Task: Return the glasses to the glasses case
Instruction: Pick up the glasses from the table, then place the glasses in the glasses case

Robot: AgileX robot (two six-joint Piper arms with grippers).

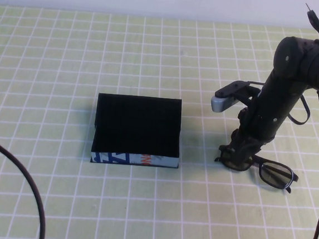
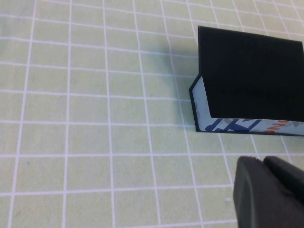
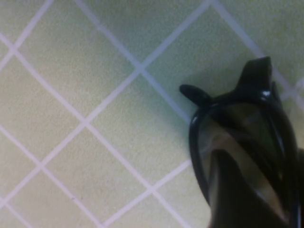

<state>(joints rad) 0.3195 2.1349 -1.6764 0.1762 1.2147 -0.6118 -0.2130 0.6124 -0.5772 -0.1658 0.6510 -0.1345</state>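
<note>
Glasses (image 1: pixel 271 173) lay on the green checked tablecloth (image 1: pixel 53 60), their left lens end directly under the right gripper (image 1: pixel 237 158), which stood lowered upon them; a finger (image 3: pixel 237 194) pressed over the lens, though whether the jaws were clenched on the frame I cannot tell. Well apart from those jaws, toward the robot's left, sat the glasses case (image 1: pixel 137 130), its flap lid raised and its printed side facing the robot. The left gripper (image 2: pixel 266 192) hovered high above the table, well to the left of the case, jaws apparently closed together and empty.
</note>
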